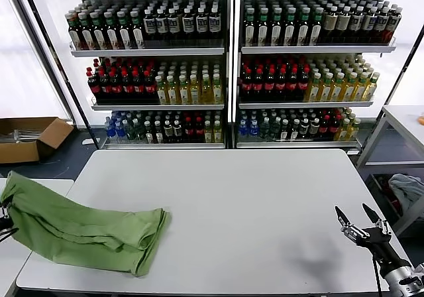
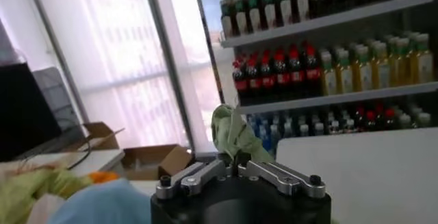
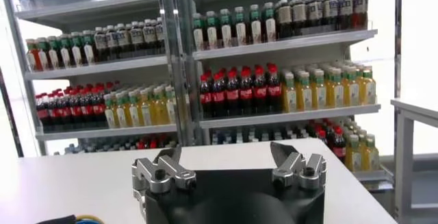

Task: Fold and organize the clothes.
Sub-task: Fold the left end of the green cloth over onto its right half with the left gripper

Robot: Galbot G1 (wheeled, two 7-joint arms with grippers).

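At the lower left of the head view, the green shirt (image 1: 79,227) lies bunched across the near-left corner of the white bench (image 1: 252,211), one end trailing past the bench edge toward the frame's left border. The left gripper (image 2: 233,160) sits there, barely visible in the head view; its wrist view shows the fingers (image 2: 195,176) pinched together on a peak of green cloth that stands up between them. The right gripper (image 1: 358,224) hovers over the bench's near-right corner, low right in the head view, fingers spread wide and holding nothing, well apart from the shirt. The step in hand looks like drawing the shirt onto the bench to spread it. To do that well, I would keep the pinch firm, pull toward the bench's middle with the cloth low, and bring the right gripper across to take a second edge so the fabric flattens rather than drags in a heap.
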